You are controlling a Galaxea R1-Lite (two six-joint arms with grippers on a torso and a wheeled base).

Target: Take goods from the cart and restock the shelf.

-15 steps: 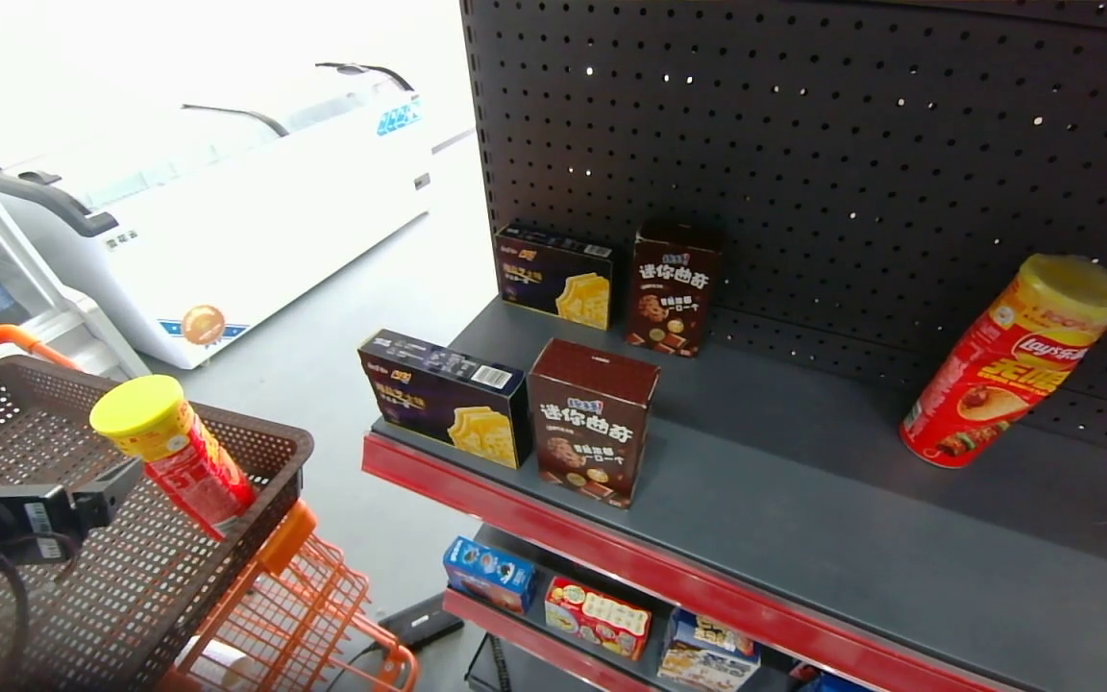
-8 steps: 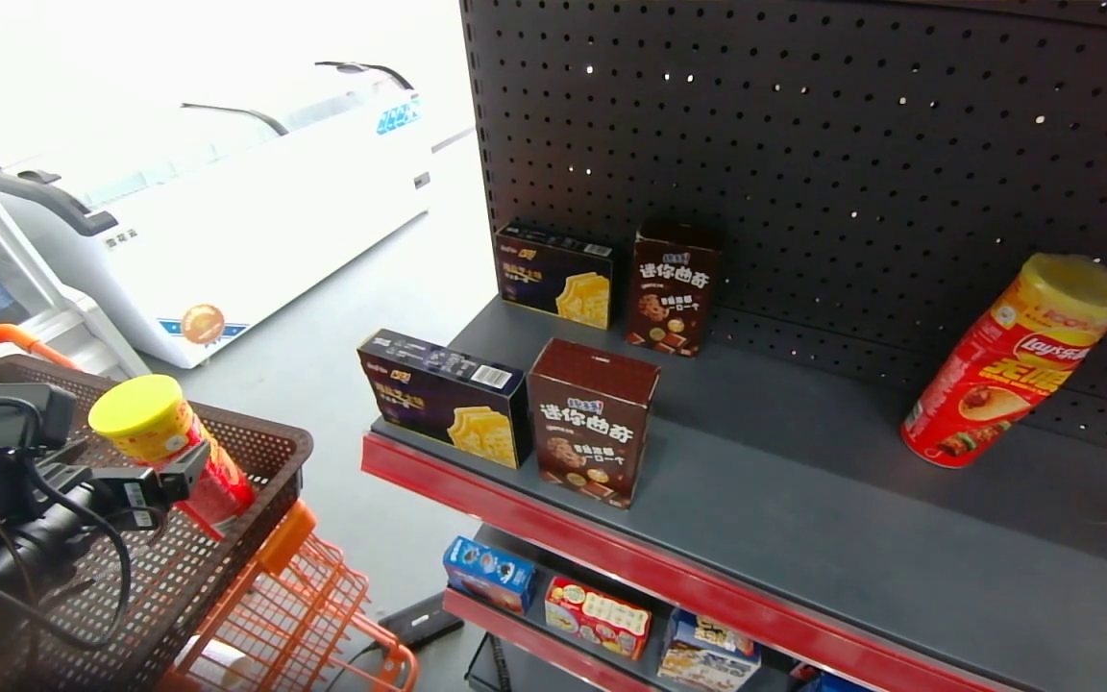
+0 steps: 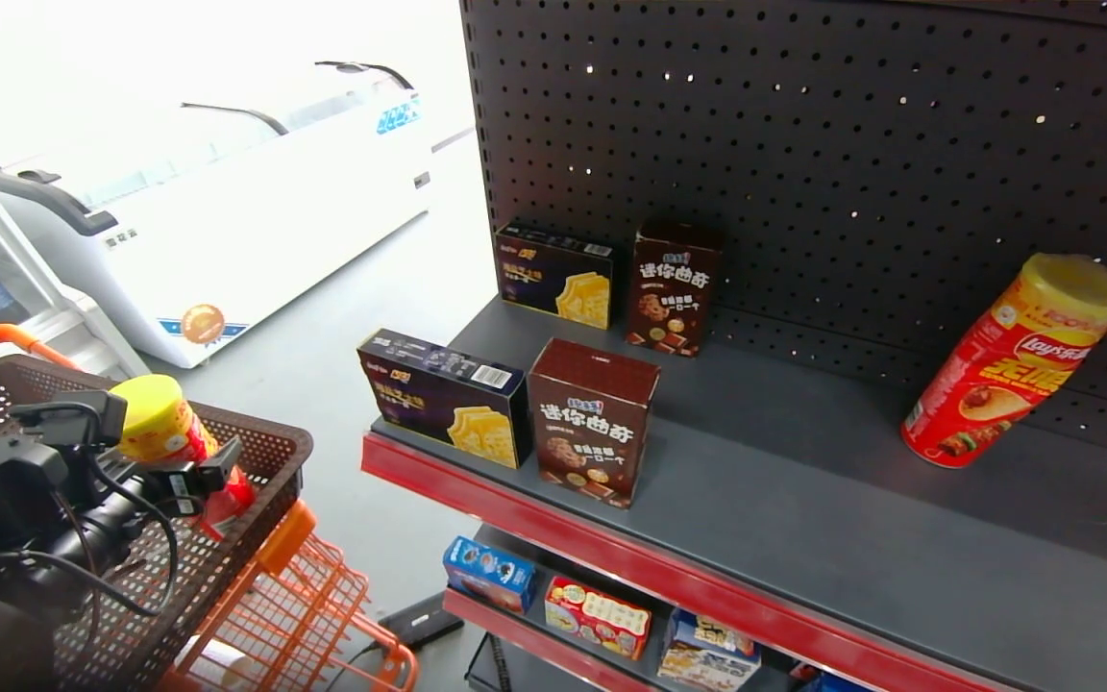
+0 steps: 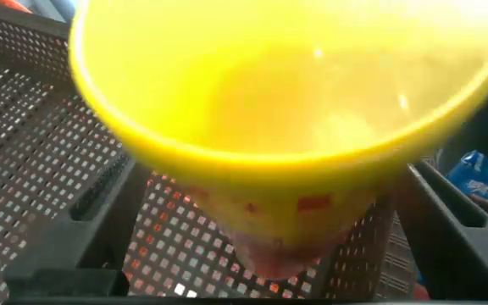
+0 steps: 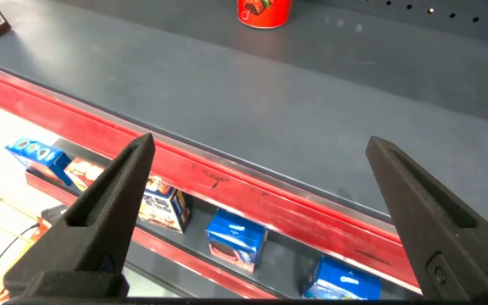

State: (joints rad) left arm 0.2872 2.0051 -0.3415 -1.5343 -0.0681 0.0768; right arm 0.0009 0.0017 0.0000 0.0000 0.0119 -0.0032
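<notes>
A red chips can with a yellow lid [image 3: 158,425] stands tilted in the brown mesh basket [image 3: 270,434] of the orange cart. My left gripper [image 3: 172,434] is open, with one finger on each side of the can's upper part. In the left wrist view the yellow lid [image 4: 286,85] looms between the black fingers [image 4: 83,237] of that gripper [image 4: 269,182], with the basket mesh below. My right gripper [image 5: 265,220] is open and holds nothing; it hangs over the red front edge of the grey shelf [image 5: 312,102]. A second chips can [image 3: 1015,360] stands upright in front of the pegboard.
Two dark blue boxes [image 3: 443,396] and two brown cookie boxes [image 3: 592,418] stand at the shelf's left end [image 3: 803,500]. More packs sit on the lower shelf [image 3: 597,615]. A white chest freezer [image 3: 227,202] stands behind the cart. Bare shelf lies between the boxes and the upright can.
My left gripper has advanced through the basket to the can, and its open fingers now straddle it. The can and the shelf goods have not moved.
</notes>
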